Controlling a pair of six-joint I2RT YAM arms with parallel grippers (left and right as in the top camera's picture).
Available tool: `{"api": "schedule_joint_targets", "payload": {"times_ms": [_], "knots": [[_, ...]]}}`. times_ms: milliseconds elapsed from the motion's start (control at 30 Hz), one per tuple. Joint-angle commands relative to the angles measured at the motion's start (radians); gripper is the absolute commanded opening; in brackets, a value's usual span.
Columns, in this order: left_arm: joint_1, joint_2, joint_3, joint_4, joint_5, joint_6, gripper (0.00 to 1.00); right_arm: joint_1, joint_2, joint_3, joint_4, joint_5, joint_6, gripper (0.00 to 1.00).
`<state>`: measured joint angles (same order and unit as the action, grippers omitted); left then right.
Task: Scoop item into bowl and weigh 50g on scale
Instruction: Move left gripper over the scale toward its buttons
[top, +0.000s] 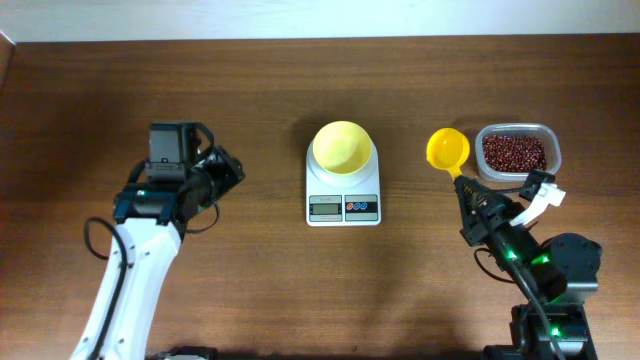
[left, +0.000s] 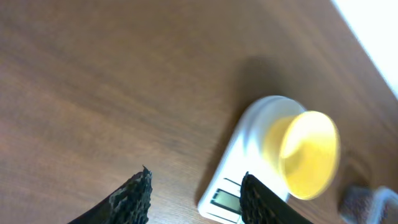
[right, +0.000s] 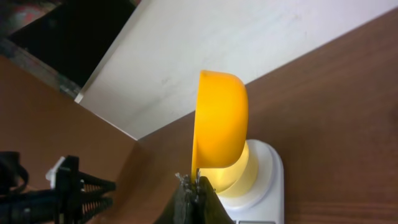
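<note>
The brown wooden table (top: 270, 80) carried all. The left gripper (top: 228, 168) was well left of the white square digital scale (top: 343, 195), its jaws wide apart w/ nothing between. The scale stood at centre. At right was the clear rounded-rectangular plastic tub (top: 554, 140). The small round pale-yellow bowl (top: 343, 147) sat on the scale. The right gripper (top: 466, 192) had its jaws closed on the handle of the small yellow plastic scoop (top: 447, 149), just beside the tub. Small dark red-brown beans (top: 514, 152) lay inside the tub.
</note>
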<state>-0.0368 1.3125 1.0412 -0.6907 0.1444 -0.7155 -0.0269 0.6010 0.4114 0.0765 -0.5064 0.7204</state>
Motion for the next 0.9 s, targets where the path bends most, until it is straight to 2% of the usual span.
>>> {"api": "schedule_joint_targets", "payload": {"times_ms": [0, 33, 67, 100, 133, 200, 333, 433, 633, 733, 867], "knots": [[-0.002, -0.065, 0.04, 0.0, 0.115, 0.211, 0.41, -0.007, -0.006, 0.017, -0.032, -0.048, 0.025, 0.04], [-0.002, -0.071, 0.04, 0.0, 0.128, 0.234, 0.41, -0.007, -0.006, 0.017, -0.058, -0.051, 0.025, 0.04], [-0.008, -0.078, 0.04, 0.001, 0.13, 0.239, 0.34, -0.007, -0.006, 0.017, -0.1, -0.051, 0.025, 0.04], [-0.022, -0.081, 0.04, 0.002, 0.143, 0.239, 0.24, -0.007, -0.006, 0.017, -0.141, -0.051, 0.025, 0.04], [-0.037, -0.081, 0.04, 0.002, 0.175, 0.239, 0.09, -0.007, -0.006, 0.017, -0.166, -0.051, 0.025, 0.04], [-0.081, -0.081, 0.04, 0.002, 0.201, 0.239, 0.0, -0.007, -0.006, 0.017, -0.177, -0.051, 0.025, 0.04], [-0.215, -0.081, 0.04, 0.011, 0.2, 0.242, 0.0, -0.007, -0.006, 0.017, -0.179, -0.063, 0.025, 0.04], [-0.29, -0.08, 0.04, 0.071, 0.2, 0.336, 0.0, -0.007, -0.006, 0.017, -0.179, -0.063, 0.025, 0.04], [-0.319, -0.08, 0.04, 0.13, 0.202, 0.381, 0.0, -0.007, -0.006, 0.017, -0.238, -0.069, 0.026, 0.04], [-0.319, -0.08, 0.04, 0.147, 0.269, 0.381, 0.0, -0.015, -0.006, 0.017, -0.238, -0.12, 0.025, 0.04], [-0.352, -0.08, 0.04, 0.144, 0.285, 0.407, 0.0, -0.124, -0.006, 0.017, -0.283, -0.201, 0.022, 0.04]]}}
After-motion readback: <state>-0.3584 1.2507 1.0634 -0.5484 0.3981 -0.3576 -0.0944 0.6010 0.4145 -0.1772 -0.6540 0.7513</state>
